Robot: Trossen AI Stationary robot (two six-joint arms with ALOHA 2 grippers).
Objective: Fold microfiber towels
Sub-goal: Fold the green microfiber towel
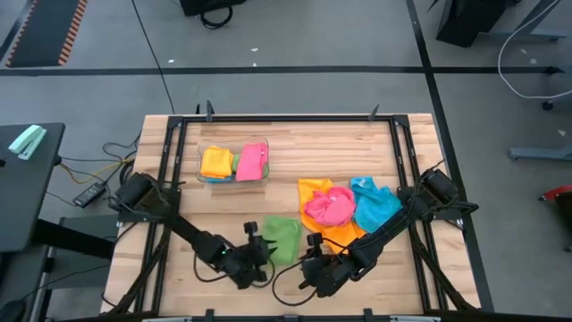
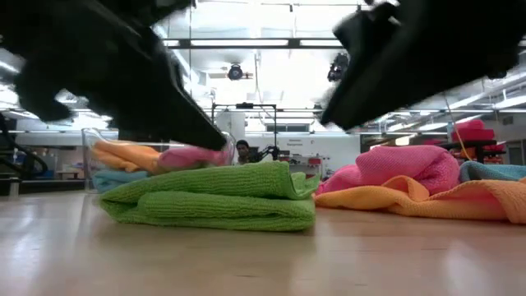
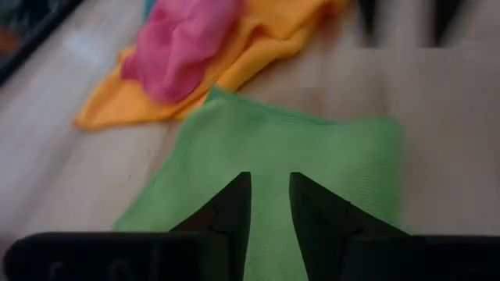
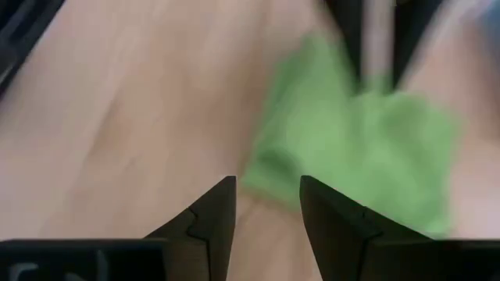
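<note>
A green microfiber towel (image 1: 281, 238) lies folded in layers near the table's front middle, flat on the wood (image 2: 215, 199). My left gripper (image 1: 256, 248) hovers at its left side, fingers a narrow gap apart (image 3: 269, 199), tips just above the cloth. My right gripper (image 1: 314, 257) stands open at the towel's right side (image 4: 267, 204), over bare wood. An orange towel (image 1: 323, 215), a pink one (image 1: 329, 207) and a blue one (image 1: 373, 203) lie in a loose heap to the right. Whether my left fingers touch the green towel, I cannot tell.
A clear plastic bin (image 1: 234, 164) stands at the back left of the middle, with a yellow and a pink folded towel inside. A black frame (image 1: 286, 117) runs around the tabletop. Bare wood lies along the front edge and at the far right.
</note>
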